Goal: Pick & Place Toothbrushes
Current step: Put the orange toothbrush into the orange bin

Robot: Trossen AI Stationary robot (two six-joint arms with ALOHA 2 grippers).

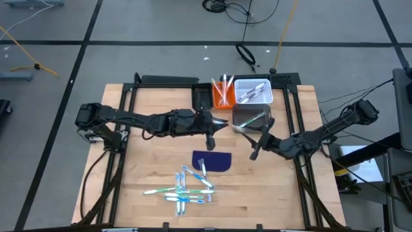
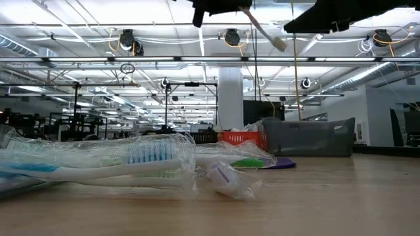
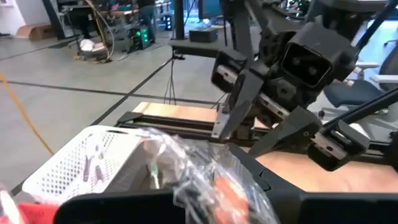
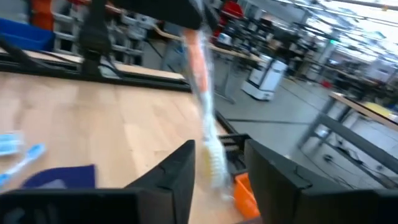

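Observation:
My left gripper [image 1: 222,125] is shut on a plastic-wrapped toothbrush [image 1: 250,121] with an orange handle, held high over the grey bin [image 1: 251,111]. In the low view the brush [image 2: 262,27] slants down from that gripper [image 2: 220,8], head lowest. My right gripper [image 1: 257,138] stands open just right of it; in the right wrist view its fingers [image 4: 221,165] stand on either side of the brush's bristle end [image 4: 211,158]. Whether they touch it I cannot tell. Several more wrapped toothbrushes [image 1: 183,190] lie flat on the table near its front edge. My left gripper pinches the wrapped toothbrush between its two fingers at the orange handle end [image 3: 217,183], through the crinkled clear wrap. The fingers come about level from the table's left. The brush sticks out past them toward the right, slanting down, lifted clear of bins and table.
An orange bin [image 1: 222,95] and a white basket [image 1: 253,90], both holding toothbrushes, stand at the back behind the grey bin. A dark blue mat [image 1: 212,161] lies at mid-table. Black frame rails [image 1: 125,129] run along the table's sides.

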